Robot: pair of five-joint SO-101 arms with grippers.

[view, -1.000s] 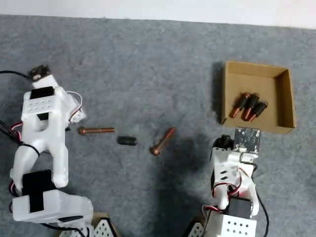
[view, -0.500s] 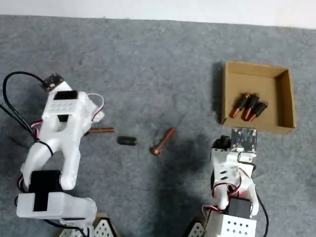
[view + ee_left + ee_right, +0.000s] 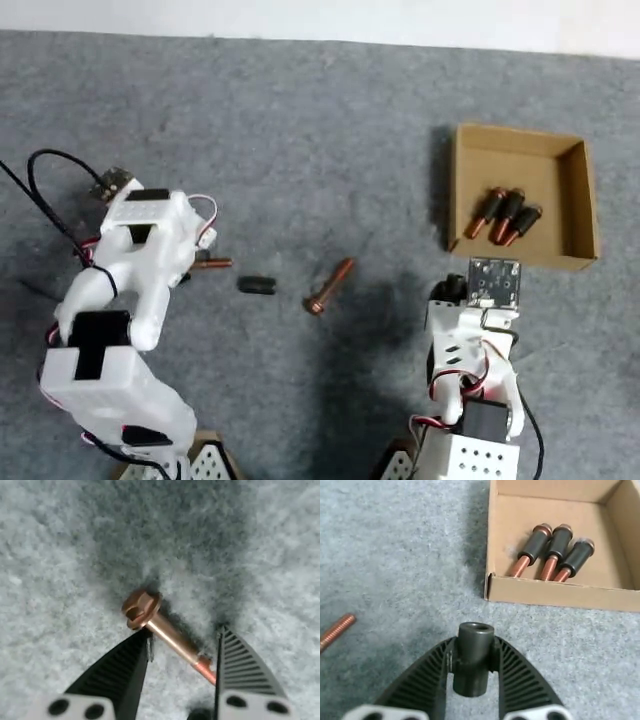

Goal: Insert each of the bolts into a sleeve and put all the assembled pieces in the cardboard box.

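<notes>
High view: the left arm (image 3: 135,265) covers most of a bolt (image 3: 213,263). The left gripper (image 3: 184,632), open, straddles it on the desk (image 3: 300,130). The right gripper (image 3: 473,644) clamps a sleeve (image 3: 472,662).

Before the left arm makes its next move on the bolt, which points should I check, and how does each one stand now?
1. Bolt lies between the open fingers of the left gripper: ok.
2. Fingers low enough to close on the shank: cannot tell.
3. Right gripper is shut on a sleeve, bore end uncovered: ok.
4. Second bolt and loose sleeve lie untouched between the arms: ok.
5. Cardboard box has bare floor beside the three assembled pieces: ok.
</notes>
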